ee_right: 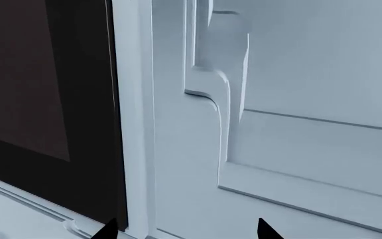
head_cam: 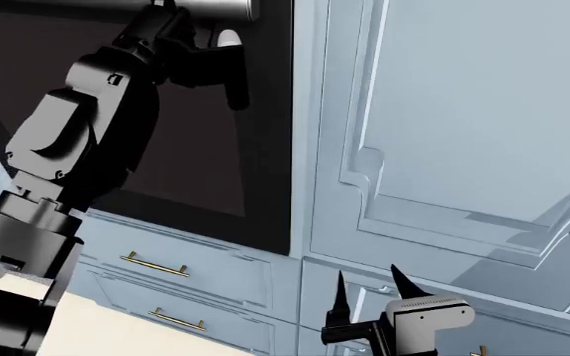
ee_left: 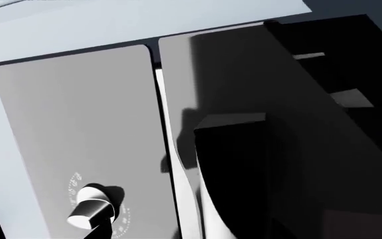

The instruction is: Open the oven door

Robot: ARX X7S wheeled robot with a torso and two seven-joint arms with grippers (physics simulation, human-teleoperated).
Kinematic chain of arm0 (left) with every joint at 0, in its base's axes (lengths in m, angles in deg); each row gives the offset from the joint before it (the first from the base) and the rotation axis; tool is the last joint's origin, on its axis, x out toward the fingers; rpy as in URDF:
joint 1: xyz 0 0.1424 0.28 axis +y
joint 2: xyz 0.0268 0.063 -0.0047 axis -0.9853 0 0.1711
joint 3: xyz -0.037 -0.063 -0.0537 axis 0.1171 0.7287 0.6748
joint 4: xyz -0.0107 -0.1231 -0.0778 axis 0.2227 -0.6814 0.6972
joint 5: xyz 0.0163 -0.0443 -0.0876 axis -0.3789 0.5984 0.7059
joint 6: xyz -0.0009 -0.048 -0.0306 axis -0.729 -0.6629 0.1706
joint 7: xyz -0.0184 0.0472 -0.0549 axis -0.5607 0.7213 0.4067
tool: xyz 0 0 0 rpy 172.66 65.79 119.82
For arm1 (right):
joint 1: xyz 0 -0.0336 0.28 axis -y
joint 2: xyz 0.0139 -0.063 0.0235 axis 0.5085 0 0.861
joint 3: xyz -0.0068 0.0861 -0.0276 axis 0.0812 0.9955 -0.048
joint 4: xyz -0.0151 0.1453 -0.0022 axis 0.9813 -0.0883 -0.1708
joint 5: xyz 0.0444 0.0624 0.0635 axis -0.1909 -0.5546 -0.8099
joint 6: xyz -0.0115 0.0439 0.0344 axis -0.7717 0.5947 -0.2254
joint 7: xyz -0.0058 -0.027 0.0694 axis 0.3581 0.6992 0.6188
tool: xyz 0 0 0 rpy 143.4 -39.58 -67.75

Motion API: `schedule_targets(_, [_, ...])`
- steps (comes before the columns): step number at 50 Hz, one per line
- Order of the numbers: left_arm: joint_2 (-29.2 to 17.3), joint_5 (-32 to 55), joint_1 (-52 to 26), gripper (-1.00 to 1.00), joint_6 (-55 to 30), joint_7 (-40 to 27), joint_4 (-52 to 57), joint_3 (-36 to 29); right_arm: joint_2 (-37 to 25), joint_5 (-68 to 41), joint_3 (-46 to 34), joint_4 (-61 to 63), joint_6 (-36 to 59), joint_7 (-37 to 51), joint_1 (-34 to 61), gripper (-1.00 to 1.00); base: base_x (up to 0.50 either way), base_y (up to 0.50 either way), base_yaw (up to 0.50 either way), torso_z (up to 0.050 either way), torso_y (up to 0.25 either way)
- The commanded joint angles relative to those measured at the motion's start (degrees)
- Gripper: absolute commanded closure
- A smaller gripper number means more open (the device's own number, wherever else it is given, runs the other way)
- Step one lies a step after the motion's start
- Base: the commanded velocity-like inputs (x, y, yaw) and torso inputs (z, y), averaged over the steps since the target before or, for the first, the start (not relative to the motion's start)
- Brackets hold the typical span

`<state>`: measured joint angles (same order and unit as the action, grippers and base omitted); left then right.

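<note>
oven door (head_cam: 265, 148) shut; left gripper (head_cam: 228, 63) at handle (head_cam: 211, 9).

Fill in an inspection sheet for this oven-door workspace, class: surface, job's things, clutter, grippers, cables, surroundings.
Surface: nothing seen.
Job's things: oven door, black with dark glass; silver handle along its upper edge.
Clutter: nothing seen.
Grippers: left gripper up at the handle, whether clamped cannot be told; right gripper low, open, empty.
Cables: nothing seen.
Surroundings: pale blue cabinet door beside the oven; drawers with brass handles below; control knob in the left wrist view.
</note>
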<state>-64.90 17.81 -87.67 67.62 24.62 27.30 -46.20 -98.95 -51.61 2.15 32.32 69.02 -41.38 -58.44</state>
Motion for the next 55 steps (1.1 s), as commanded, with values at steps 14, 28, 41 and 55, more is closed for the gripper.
schedule_targets(14, [1.06,-0.57,-2.36,-1.0,0.05,-1.61,-2.88,0.42,-0.4,-0.43,-0.47,-0.1,-0.37,0.41,0.09,-1.0,0.0,0.0,0.0,0.0,0.0])
schedule_targets(28, [1.92,-0.53,-3.59,-1.0,0.56,-2.37,-6.12,-0.21,-0.66,-0.68,-0.73,0.05,-0.49,0.68,0.06,-1.0,0.0,0.0,0.0,0.001,0.0])
schedule_targets(41, [1.85,1.42,-3.23,1.0,0.0,-0.38,-4.51,0.96,-0.84,-0.82,-1.02,0.16,-0.44,0.98,0.14,-1.0,0.0,0.0,0.0,0.001,0.001])
schedule_targets(55, [1.8,2.43,-2.75,1.0,-0.91,0.78,-2.98,1.65,-1.09,-0.84,-1.38,0.25,-0.52,1.23,0.19,-1.0,0.0,0.0,0.0,0.001,0.002])
